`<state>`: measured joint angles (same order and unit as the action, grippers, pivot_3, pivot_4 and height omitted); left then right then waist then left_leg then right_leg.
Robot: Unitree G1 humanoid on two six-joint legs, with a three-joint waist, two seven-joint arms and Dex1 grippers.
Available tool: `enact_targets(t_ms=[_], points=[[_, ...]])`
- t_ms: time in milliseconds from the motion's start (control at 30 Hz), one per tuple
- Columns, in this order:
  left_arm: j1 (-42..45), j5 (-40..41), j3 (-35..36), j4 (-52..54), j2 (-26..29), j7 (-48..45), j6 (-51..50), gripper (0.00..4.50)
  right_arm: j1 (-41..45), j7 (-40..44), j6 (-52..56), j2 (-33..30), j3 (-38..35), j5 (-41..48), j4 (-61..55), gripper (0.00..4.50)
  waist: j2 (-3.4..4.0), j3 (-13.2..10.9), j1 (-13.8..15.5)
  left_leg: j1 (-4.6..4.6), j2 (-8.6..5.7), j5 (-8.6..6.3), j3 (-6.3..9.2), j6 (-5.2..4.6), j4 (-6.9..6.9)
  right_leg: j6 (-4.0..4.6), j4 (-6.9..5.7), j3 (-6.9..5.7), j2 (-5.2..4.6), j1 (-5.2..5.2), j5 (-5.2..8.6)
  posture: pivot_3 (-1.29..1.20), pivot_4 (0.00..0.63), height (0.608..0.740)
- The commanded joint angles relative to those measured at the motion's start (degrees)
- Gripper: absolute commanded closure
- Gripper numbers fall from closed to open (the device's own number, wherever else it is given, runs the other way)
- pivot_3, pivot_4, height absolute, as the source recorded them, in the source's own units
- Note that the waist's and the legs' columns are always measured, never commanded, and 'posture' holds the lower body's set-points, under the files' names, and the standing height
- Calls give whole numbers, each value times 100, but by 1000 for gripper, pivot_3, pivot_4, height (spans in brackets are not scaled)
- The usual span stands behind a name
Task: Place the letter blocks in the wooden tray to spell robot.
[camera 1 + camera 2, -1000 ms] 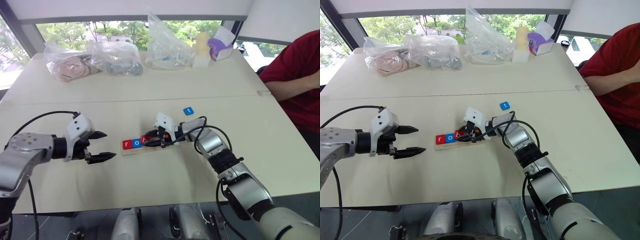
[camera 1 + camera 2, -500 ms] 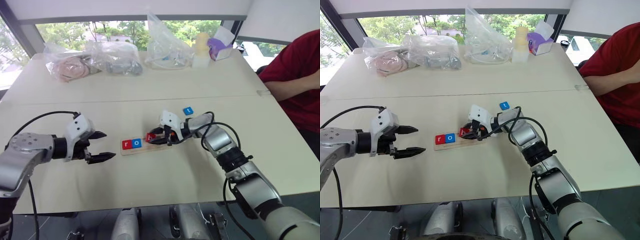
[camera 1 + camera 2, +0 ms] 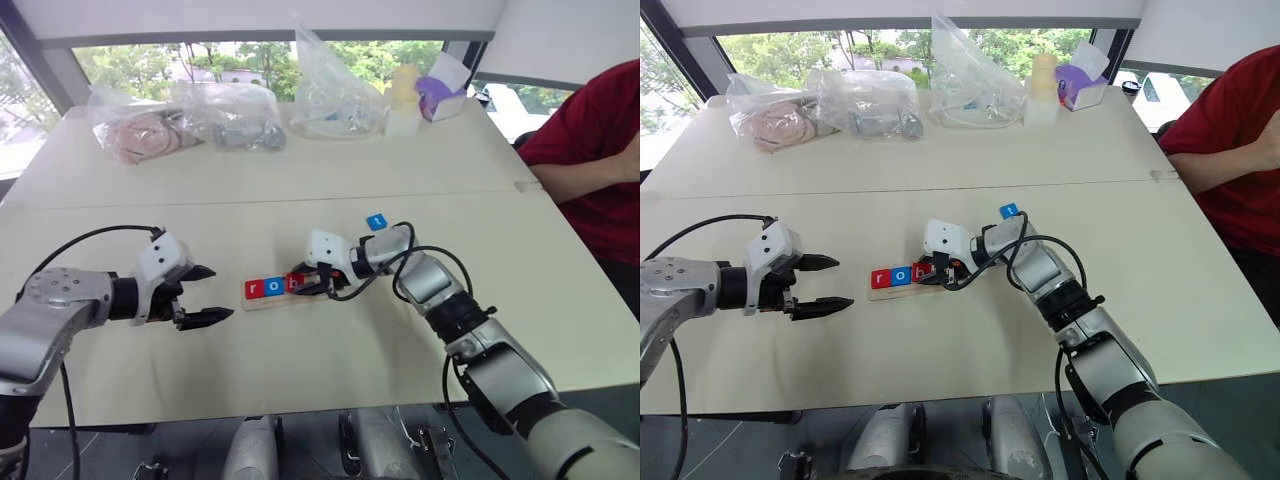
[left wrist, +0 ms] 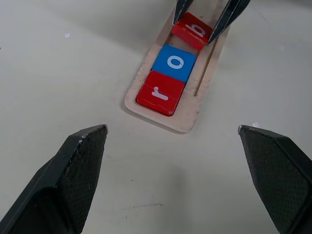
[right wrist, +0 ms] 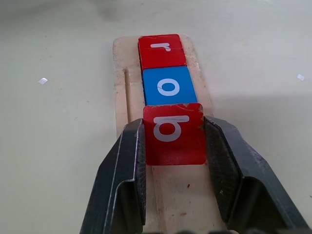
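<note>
The long light-wood tray (image 5: pixel 163 146) lies mid-table, with the red square "r" tile (image 5: pixel 161 51) and blue square "o" tile (image 5: pixel 168 87) seated at one end. The right pincer (image 5: pixel 174 134) is clamped on the red "b" tile (image 5: pixel 173 134), tilted just behind the "o". Lower it flat, edge against the "o", inside the rim, before releasing. The left pincer (image 3: pixel 205 292) hovers apart, empty. 1 blue "t" tile (image 3: pixel 376 221) waits near.

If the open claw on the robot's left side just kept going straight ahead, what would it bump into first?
Probably the wooden tray: the open left gripper looks straight at its near end, where the red r block lies. Bare table lies between, though depth is hard to judge.
</note>
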<state>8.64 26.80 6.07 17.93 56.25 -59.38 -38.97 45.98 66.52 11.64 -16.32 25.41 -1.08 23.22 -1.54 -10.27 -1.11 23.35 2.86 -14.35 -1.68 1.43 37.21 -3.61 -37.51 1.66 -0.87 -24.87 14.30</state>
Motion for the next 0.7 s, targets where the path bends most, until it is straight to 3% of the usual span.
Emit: enact_targets(t_ms=[33,233,267,400,433,700], points=[[4,-12,96,72,5,39,94,0,195,35,-158,100,-25,-17,114,3366,0,0,-2,0,0,0,0,0,0,0,0,0,0,0,0,0,150,738],[-15,-8,105,94,-7,72,95,0,241,110,-280,142,-29,-51,330,3366,0,0,-3,-1,0,0,1,0,0,0,0,0,0,0,0,0,150,738],[-19,-6,107,96,-6,75,96,0,243,116,-287,147,-35,-51,344,2323,0,0,-2,-1,0,0,1,0,0,0,0,0,1,0,0,0,150,738],[-18,-5,103,91,-11,95,96,0,297,-6,-456,206,-95,-82,484,322,0,0,-2,0,0,0,0,0,0,0,0,0,0,0,0,0,150,738],[-19,-6,102,91,-11,98,98,0,311,-34,-493,216,-118,-82,503,35,0,0,-4,0,0,0,1,0,0,0,0,0,0,0,0,0,150,738],[5,36,114,104,-21,84,83,0,245,-106,-409,73,-352,45,252,35,0,0,0,0,0,0,1,0,0,0,0,0,0,0,0,0,150,738]])
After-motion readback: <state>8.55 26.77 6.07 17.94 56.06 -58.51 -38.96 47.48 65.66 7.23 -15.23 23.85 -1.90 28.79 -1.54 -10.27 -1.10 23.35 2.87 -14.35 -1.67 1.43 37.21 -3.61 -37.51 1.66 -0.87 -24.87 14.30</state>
